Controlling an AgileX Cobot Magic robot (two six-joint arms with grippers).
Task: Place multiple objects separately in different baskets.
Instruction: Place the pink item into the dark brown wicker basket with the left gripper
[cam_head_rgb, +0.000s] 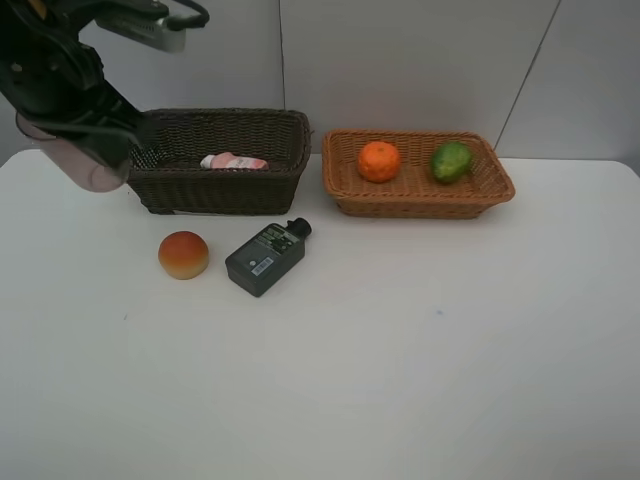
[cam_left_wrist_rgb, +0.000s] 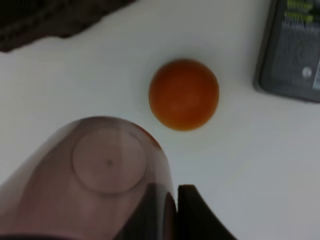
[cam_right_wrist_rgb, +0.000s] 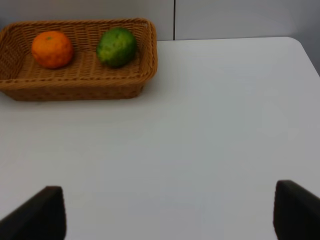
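Counts: two grippers, two baskets and six small items are showing: three fruits, two bottles, one cup.
Near row: a round red-yellow peach-like fruit is lying on the smooth white table. A flat dark grey labelled bottle is lying just beside it at three o'clock.
Right gripper: the right gripper is hanging wide open and holding nothing.
Left gripper: the left gripper is clamping a tilted translucent mauve cup, at ten o'clock from the peach.
Dark basket: a deep dark brown woven wicker basket is holding a pink white-capped bottle, lying down.
Tan basket: a shallow light orange-tan wicker basket, at three o'clock from the dark one, is holding an orange and a green lime-like fruit, which are sitting apart.
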